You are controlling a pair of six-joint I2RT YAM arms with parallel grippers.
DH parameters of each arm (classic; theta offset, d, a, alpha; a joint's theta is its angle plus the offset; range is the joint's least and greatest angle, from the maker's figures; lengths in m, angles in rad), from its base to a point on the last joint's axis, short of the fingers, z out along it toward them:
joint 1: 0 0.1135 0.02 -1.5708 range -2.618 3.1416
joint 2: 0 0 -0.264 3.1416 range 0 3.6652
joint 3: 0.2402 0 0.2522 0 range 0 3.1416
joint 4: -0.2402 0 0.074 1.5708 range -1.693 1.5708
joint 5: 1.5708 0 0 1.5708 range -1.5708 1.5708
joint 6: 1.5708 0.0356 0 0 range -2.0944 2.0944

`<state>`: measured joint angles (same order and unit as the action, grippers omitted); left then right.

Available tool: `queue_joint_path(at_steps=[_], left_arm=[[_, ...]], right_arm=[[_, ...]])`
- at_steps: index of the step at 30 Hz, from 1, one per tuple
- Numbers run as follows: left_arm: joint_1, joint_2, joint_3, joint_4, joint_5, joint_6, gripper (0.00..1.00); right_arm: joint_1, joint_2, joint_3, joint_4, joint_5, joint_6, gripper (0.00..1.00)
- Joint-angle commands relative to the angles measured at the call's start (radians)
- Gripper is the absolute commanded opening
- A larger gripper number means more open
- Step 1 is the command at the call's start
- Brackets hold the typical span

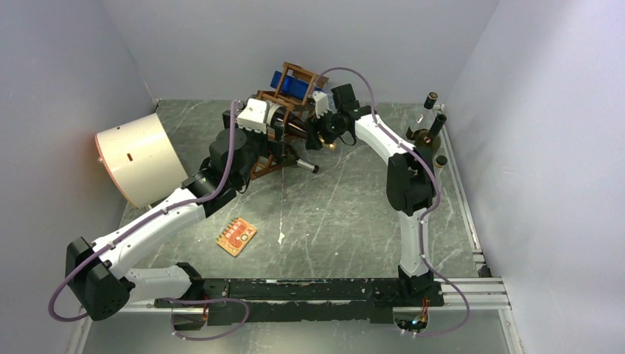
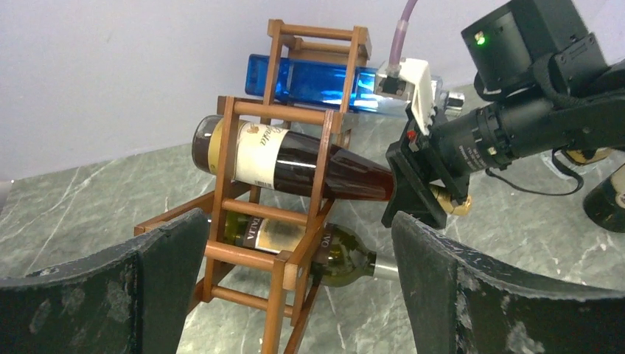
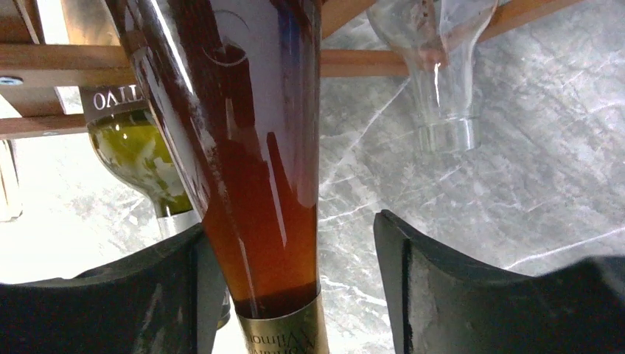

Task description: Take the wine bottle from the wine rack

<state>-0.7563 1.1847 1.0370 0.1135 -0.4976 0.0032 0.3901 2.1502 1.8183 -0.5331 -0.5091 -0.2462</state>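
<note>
Nearest us, well short of the wine rack (image 1: 301, 74), an orange card (image 1: 236, 236) lies flat on the grey marbled table (image 1: 339, 221); a cream drum (image 1: 140, 158) lies on its side well to the left of the rack.

The left gripper (image 2: 295, 221) hovers just short of the rack's near end; its jaws are spread wide and hold nothing, and in its wrist view the rack's wooden bars show between the two dark fingers (image 2: 158, 280).

The rack is a reddish-brown ladder of stepped open cells; we see three bottles lying in it. A green bottle (image 2: 332, 254) is in the lowest cell. The wine bottle (image 2: 295, 158), dark with a cream label, lies on its side in the middle cell, its neck poking out of the rack's right side and sloping slightly down. A blue bottle (image 2: 317, 77) rests in the top cell.

The right gripper (image 3: 289, 225) reaches in at the rack's right side and straddles the wine bottle's neck; its jaws are not yet clamped. One finger (image 3: 147, 287) sits against or just beside the glass, and the other (image 3: 442, 295) stands clear of it with table showing in the gap.

Far to the right of the rack, by the wall, a few loose bottles (image 1: 427, 129) are grouped together.
</note>
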Motion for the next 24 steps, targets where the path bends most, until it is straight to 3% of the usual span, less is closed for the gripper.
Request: queue_joint_path(at_steps=[1,5,12,24], left_arm=[[0.003,0.009,0.040,-0.022,-0.049,-0.009,0.98],[0.004,0.013,0.044,-0.026,-0.067,-0.011,0.98],[0.003,0.011,0.049,-0.032,-0.053,-0.013,0.98],[0.003,0.004,0.046,-0.034,-0.167,-0.023,0.98]], right_arm=[[0.009,0.024,0.071,-0.038,-0.045,-0.025,0.68],[0.009,0.036,0.115,-0.082,-0.057,-0.050,0.63],[0.020,0.081,0.182,-0.177,-0.062,-0.106,0.67],[0.026,0.069,0.174,-0.153,-0.083,-0.112,0.54]])
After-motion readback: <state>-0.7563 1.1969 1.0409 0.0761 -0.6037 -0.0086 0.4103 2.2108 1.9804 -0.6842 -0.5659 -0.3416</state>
